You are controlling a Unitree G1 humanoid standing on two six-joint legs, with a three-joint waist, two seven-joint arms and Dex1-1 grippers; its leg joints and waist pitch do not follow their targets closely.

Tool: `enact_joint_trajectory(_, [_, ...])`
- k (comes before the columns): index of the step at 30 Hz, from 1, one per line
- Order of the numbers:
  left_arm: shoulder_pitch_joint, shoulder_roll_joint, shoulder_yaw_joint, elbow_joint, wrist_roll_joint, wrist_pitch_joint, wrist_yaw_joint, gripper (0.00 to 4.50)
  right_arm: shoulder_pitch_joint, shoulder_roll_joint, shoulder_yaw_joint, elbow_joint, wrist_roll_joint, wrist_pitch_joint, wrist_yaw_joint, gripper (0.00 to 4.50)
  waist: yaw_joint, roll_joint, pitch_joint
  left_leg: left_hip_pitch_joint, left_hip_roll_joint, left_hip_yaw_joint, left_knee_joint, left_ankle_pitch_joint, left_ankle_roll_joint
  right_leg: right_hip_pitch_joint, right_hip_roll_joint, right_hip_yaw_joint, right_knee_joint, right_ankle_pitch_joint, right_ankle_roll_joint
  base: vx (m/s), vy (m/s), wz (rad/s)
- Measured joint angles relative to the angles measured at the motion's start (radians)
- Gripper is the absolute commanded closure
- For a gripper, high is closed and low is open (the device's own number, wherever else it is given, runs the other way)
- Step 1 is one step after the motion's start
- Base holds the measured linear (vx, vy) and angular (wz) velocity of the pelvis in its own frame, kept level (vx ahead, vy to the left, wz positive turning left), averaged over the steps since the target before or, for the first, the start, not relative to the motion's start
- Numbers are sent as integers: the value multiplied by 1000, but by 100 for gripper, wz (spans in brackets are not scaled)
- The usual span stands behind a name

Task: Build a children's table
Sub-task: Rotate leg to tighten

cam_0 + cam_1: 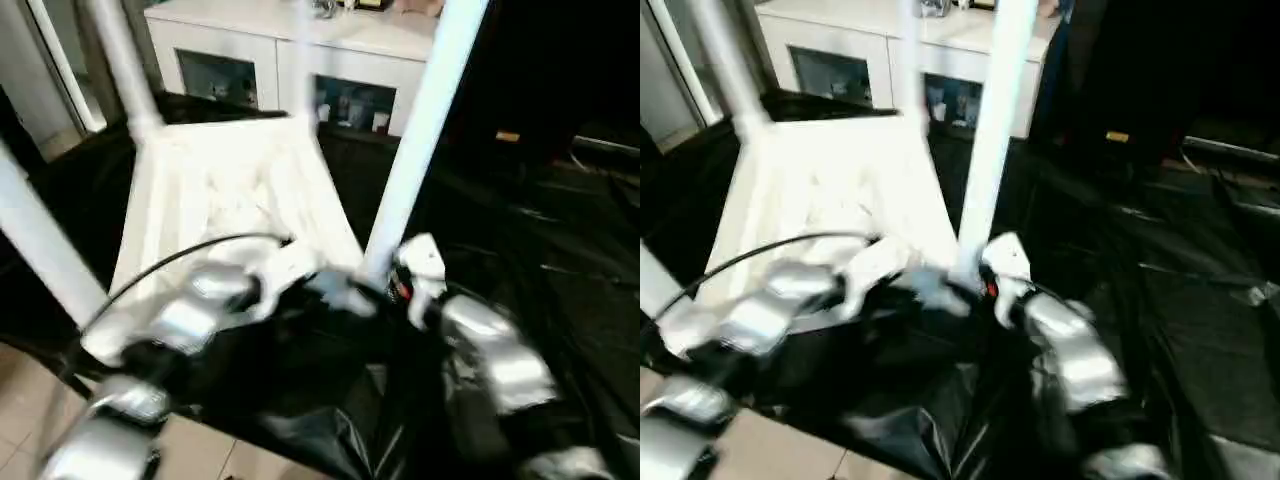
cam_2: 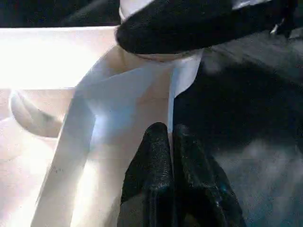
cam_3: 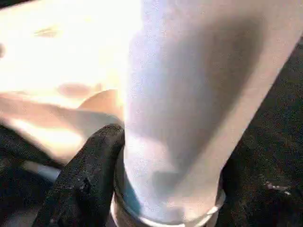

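**Upturned tabletop with legs standing, both grippers at its near corner**

We see a black plastic sheet (image 1: pixel 560 250) spread over the work surface, running from the centre out to 3 o'clock. On it lies the tabletop (image 1: pixel 230 190), underside up, filling the middle of the head view toward 10 o'clock. Behind it, at 12 o'clock, stands a white cabinet (image 1: pixel 280 50) with glass doors.

Legs rise from the tabletop's corners: one at 11 o'clock (image 1: pixel 120 70), one at 9 o'clock (image 1: pixel 40 240), and one at the near right corner (image 1: pixel 415 130), leaning up toward 1 o'clock.

Our two silver forearms come in from 6 o'clock and meet at that near right corner. The right gripper (image 3: pixel 142 189) sits at the foot of the near right leg; one black finger (image 3: pixel 85 175) presses against the leg just above its collar, and we cannot tell whether the other finger grips it too. The left gripper (image 2: pixel 170 156) has its fingers together, tips pinching the thin white wall of the corner socket (image 2: pixel 137 94). A black cable (image 1: pixel 170 260) arcs over the left forearm.
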Motion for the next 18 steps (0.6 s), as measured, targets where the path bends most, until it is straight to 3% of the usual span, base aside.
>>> enact_joint_trajectory(3, [-27,-50,7,45,11,21,68,450,-25,33,-10,27,-20,19,-99,184,1,2,-4,0,-1,0,-1,0,0,3,0,0,-11,0,0,0,0,0])
enact_joint_trajectory(6, [-46,-80,7,85,25,8,90,450,-34,42,-19,48,-37,15,-125,184,3,-2,-9,-1,-6,0,-2,-2,4,4,-6,0,-11,0,0,0,0,0])
enact_joint_trajectory(9, [-46,-81,6,92,25,2,90,450,-33,44,-28,54,-33,6,-121,116,2,-4,-12,0,-11,1,-3,-3,5,4,-12,-1,-11,1,1,0,0,0])
enact_joint_trajectory(10, [-46,-81,6,92,25,2,90,450,-33,45,-32,54,-29,5,-116,116,2,-4,-12,0,-12,1,-3,-3,5,4,-13,-1,-11,1,1,0,0,0])
enact_joint_trajectory(13, [-43,-60,7,85,25,-3,81,450,-28,38,-36,54,-3,-14,-58,99,-1,-6,-11,-1,-12,0,-3,-3,6,2,-13,-1,-11,1,1,0,0,0])
enact_joint_trajectory(18, [-16,-8,16,46,13,-25,-7,450,-10,-77,6,6,21,0,160,73,-1,-7,-10,-1,-12,-1,-6,-3,6,-1,-13,-3,-11,4,3,0,0,0])
